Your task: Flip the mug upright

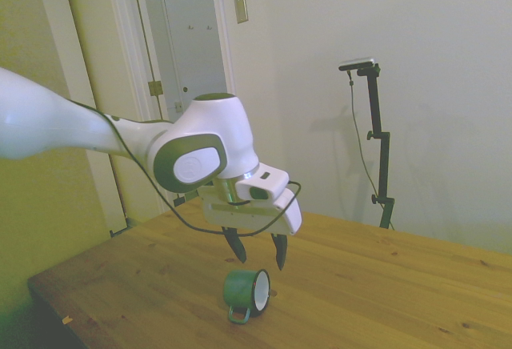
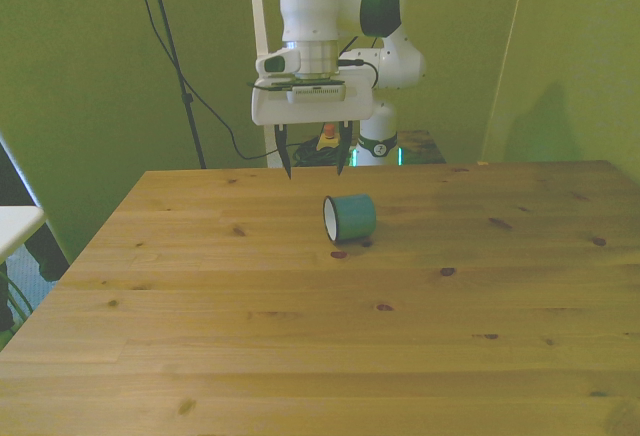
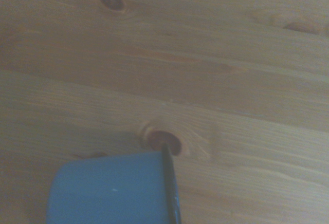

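Note:
The green mug lies on its side on the wooden table. Its white inside and dark rim show in the side view, and its loop handle rests against the tabletop. In the front view the mug has its mouth turned toward the front view's left. My gripper hangs open in the air above the mug and a little to the front view's left, fingers pointing down with nothing between them. The gripper is apart from the mug. In the wrist view the mug shows as a blue-green wall with a dark rim.
The table is bare wood with dark knots. A black cable loops from my wrist. A wall and a doorway stand behind the table in the side view.

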`<move>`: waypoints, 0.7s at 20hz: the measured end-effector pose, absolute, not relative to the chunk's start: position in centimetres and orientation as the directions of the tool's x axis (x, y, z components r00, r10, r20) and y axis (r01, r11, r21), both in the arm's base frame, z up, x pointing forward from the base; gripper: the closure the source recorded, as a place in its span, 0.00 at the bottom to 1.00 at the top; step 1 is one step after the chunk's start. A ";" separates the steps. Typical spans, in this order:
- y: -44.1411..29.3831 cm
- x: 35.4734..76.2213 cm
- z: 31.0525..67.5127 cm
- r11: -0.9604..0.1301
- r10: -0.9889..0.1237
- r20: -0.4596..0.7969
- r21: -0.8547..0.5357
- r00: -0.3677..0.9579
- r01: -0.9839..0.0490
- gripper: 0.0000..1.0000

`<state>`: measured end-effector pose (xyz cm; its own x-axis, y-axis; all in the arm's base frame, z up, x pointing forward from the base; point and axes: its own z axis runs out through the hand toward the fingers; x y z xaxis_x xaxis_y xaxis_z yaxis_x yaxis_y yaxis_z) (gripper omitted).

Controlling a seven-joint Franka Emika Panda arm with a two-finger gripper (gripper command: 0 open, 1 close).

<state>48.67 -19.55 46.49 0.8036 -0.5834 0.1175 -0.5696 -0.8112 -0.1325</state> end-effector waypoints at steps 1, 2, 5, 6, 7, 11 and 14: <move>-19.8 49.2 46.2 -0.821 -0.566 0.092 -0.149 0.819 -0.551 0.00; -20.2 49.6 45.9 -0.831 -0.546 0.066 -0.170 0.835 -0.530 0.00; -21.1 50.1 44.8 -0.843 -0.497 -0.008 -0.234 0.868 -0.485 0.00; -21.4 50.2 44.6 -0.843 -0.484 -0.030 -0.255 0.875 -0.475 0.00; -22.0 50.5 44.6 -0.840 -0.479 -0.050 -0.264 0.877 -0.474 0.00; -22.3 50.4 44.5 -0.847 -0.421 -0.080 -0.323 0.904 -0.422 0.00; -23.7 50.6 43.7 -0.836 -0.377 -0.117 -0.384 0.919 -0.392 0.00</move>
<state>50.58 -23.74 43.66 0.9189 -0.3767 -0.1171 -0.3917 -0.8363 -0.3836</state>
